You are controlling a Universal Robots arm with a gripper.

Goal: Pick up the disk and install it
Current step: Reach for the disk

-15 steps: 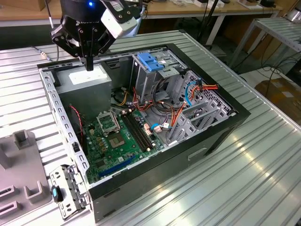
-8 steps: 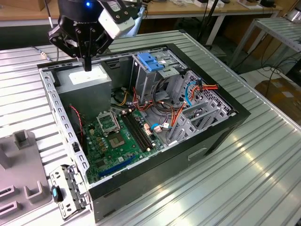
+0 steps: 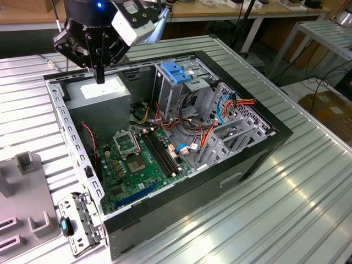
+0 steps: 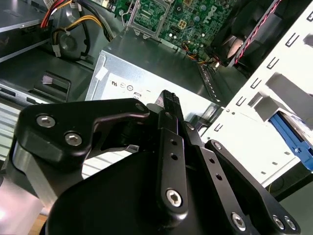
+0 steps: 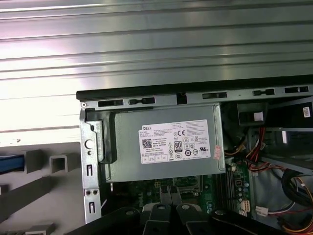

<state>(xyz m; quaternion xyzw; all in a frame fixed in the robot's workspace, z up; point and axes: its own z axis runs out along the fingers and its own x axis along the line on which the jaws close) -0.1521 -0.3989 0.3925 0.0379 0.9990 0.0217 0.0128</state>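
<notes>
Black links of the gripper (image 4: 169,100) loom closest, its fingers pressed together on nothing, poised over the power supply (image 3: 104,96). The disk (image 4: 292,139) – only its blue frame edge shows – lies outside the case (image 3: 242,165), beyond the perforated side rail (image 4: 249,122), probably toward the exterior view's left.

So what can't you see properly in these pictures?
The disk: first wrist view, probably just this blue edge, cut off by the picture's edge.
Inside the drive cage: exterior view, hidden by its blue top.
Power supply: second wrist view, partly covered by the gripper.
</notes>
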